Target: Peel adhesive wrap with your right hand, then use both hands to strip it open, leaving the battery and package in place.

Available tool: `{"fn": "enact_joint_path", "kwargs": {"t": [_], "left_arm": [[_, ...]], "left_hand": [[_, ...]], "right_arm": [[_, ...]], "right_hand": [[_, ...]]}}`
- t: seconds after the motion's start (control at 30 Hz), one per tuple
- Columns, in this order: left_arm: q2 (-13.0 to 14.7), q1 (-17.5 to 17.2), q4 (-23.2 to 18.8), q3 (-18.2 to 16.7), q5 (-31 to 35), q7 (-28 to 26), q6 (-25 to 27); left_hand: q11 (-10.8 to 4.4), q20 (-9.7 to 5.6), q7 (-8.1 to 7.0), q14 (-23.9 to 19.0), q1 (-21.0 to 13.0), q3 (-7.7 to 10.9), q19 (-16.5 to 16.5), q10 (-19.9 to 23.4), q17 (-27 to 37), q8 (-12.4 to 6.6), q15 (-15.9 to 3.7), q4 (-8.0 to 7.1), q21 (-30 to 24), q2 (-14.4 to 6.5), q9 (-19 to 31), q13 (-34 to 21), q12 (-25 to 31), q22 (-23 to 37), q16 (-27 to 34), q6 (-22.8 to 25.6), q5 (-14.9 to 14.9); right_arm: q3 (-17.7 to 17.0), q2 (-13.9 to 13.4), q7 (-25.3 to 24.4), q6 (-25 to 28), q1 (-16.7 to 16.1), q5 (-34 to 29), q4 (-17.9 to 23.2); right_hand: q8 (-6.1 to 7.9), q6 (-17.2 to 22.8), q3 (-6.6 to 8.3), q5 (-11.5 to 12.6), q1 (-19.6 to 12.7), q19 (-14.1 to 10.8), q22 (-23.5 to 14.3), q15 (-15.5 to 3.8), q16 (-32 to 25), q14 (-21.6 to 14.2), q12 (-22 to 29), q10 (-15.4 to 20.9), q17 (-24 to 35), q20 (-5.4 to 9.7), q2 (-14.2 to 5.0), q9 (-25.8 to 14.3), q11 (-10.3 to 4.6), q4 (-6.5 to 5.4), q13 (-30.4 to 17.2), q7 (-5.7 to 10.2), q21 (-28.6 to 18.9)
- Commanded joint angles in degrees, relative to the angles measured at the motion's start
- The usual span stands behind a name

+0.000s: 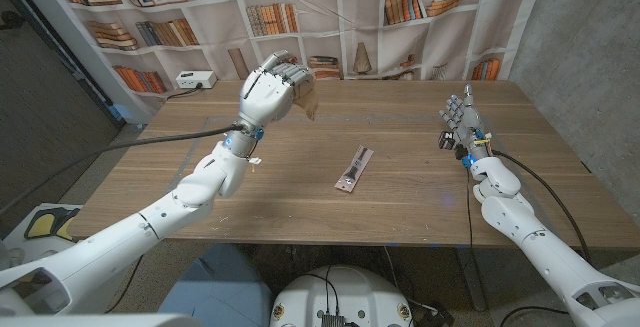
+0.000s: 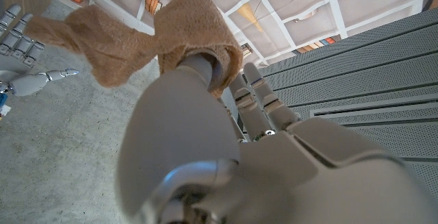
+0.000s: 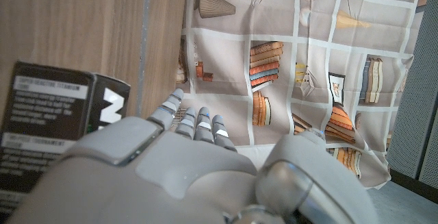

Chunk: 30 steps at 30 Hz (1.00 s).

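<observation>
adhesive wrap clutched in raised left hand, well left of battery package on table; right hand empty, fingers spread.

Package lies alone mid-table, bare wood all round it. Left hand raised over far left part of table, tan wrap hanging from its fingers. Right hand up near right edge, well apart from package. Wide open room between hands. White box on far left corner.
</observation>
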<state>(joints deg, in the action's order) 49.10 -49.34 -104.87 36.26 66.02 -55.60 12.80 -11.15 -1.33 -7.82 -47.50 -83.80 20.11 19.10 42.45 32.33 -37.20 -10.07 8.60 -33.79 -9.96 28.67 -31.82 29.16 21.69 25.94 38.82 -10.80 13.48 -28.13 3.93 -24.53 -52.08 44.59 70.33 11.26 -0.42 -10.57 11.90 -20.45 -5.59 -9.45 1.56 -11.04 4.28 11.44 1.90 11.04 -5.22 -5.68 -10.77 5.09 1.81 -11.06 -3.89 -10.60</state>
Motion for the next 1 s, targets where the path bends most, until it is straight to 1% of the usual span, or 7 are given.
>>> {"fn": "enact_joint_path", "kwargs": {"t": [0.03, 0.43, 0.63, 0.67, 0.77, 0.83, 1.0], "left_arm": [[-0.9, 0.0, -1.0, -0.9, 0.3, -2.1, -1.2], [-1.8, 1.1, -1.4, -0.4, 1.9, -3.3, -2.0], [-2.2, 1.2, -1.8, -0.3, 2.4, -3.7, -1.9], [-2.4, 1.1, -1.9, -0.3, 2.4, -3.8, -1.9], [-2.7, 1.1, -2.1, -0.2, 2.5, -3.8, -1.7], [-3.1, 1.0, -2.2, -0.2, 2.5, -3.8, -1.5], [-3.8, 0.9, -2.2, -0.1, 2.3, -4.0, -1.0]], "left_hand": [[-0.07, -0.01, -0.11, -3.0, 0.1, 0.00, -0.4, -0.5, 0.5, -0.16, -3.50, -0.33, -0.7, -0.6, 0.0, -0.1, -0.2, 0.3, -0.1, -0.3, -0.1], [-0.08, -0.04, 0.03, -2.3, 0.3, -0.05, -1.1, -1.5, 0.7, -0.02, -3.52, -0.61, -1.4, -0.7, -0.2, -0.5, -0.3, 0.4, -0.8, -1.0, -0.1], [-0.02, 0.31, -0.15, 0.2, 0.8, -0.22, -1.9, -5.2, 0.3, 0.91, -3.52, -1.12, -2.6, -0.8, -0.7, -1.6, -1.0, 0.5, -2.8, -3.6, -0.1], [0.15, 0.37, -0.51, 1.1, 1.2, -0.38, -2.1, -6.6, 0.3, 1.26, -3.48, -1.48, -3.0, -0.9, -0.8, -2.0, -1.4, 0.5, -3.4, -4.5, 0.0], [0.24, 0.53, -0.25, 4.5, 2.5, -0.47, -2.7, -10.9, 0.3, 2.97, -3.33, -2.43, -3.9, -1.2, -1.4, -2.2, -3.3, 0.0, -5.1, -8.6, 0.0], [0.05, 0.79, -0.21, 7.1, 3.5, 0.08, -3.2, -14.5, 0.2, 4.61, -3.20, -3.31, -4.4, -1.4, -2.0, -2.4, -4.9, -0.7, -6.8, -12.4, 0.0], [0.36, 1.61, -1.43, 10.9, 6.4, 1.92, -4.3, -18.9, -0.6, 8.76, -2.86, -5.19, -5.0, -1.1, -3.8, -2.5, -6.6, -2.7, -10.2, -20.5, 0.0]], "right_arm": [[-0.1, 0.4, 1.0, -0.7, 0.3, 0.6, -0.8], [-0.7, 0.8, 2.1, -1.6, 0.3, 1.5, -1.7], [-1.0, 1.1, 3.0, -2.1, 0.6, 2.1, -2.6], [-1.0, 1.1, 3.2, -2.2, 0.7, 2.1, -2.7], [-1.0, 1.2, 3.5, -2.3, 0.9, 2.2, -3.1], [-1.0, 1.2, 3.7, -2.4, 0.9, 2.2, -3.3], [-1.0, 1.2, 3.9, -2.2, 1.1, 2.2, -3.5]], "right_hand": [[0.10, 0.0, 0.11, -0.1, 0.2, -0.3, -0.3, -0.40, -0.6, 0.1, 0.3, 0.4, 0.2, -0.18, -0.52, -0.2, -0.04, 0.05, -0.2, 0.21, -0.3], [0.13, 0.1, 0.14, -0.1, 0.3, -0.4, -0.3, -0.47, -0.6, 0.1, 0.3, 0.5, 0.2, -0.20, -0.52, -0.2, -0.13, 0.05, -0.2, 0.22, -0.3], [0.27, 0.5, 0.17, -0.1, 0.3, -0.4, -0.3, -0.69, -0.6, 0.0, 0.4, 0.5, 0.2, -0.20, -0.52, -0.2, -0.27, 0.08, -0.2, 0.48, -0.3], [0.29, 0.5, 0.18, -0.1, 0.3, -0.4, -0.3, -0.70, -0.6, 0.0, 0.4, 0.6, 0.2, -0.22, -0.53, -0.2, -0.34, 0.08, -0.2, 0.58, -0.3], [0.34, 0.7, 0.19, -0.1, 0.3, -0.5, -0.3, -0.75, -0.6, -0.1, 0.4, 0.7, 0.2, -0.23, -0.53, -0.2, -0.45, 0.08, -0.2, 0.68, -0.3], [0.42, 0.9, 0.19, -0.1, 0.3, -0.5, -0.3, -0.81, -0.6, -0.1, 0.4, 0.8, 0.2, -0.26, -0.51, -0.2, -0.46, 0.09, -0.2, 0.75, -0.3], [0.50, 1.2, 0.19, -0.1, 0.3, -0.5, -0.3, -1.01, -0.7, -0.2, 0.5, 1.0, 0.2, -0.27, -0.47, -0.2, -0.71, 0.10, -0.2, 0.90, -0.3]]}}
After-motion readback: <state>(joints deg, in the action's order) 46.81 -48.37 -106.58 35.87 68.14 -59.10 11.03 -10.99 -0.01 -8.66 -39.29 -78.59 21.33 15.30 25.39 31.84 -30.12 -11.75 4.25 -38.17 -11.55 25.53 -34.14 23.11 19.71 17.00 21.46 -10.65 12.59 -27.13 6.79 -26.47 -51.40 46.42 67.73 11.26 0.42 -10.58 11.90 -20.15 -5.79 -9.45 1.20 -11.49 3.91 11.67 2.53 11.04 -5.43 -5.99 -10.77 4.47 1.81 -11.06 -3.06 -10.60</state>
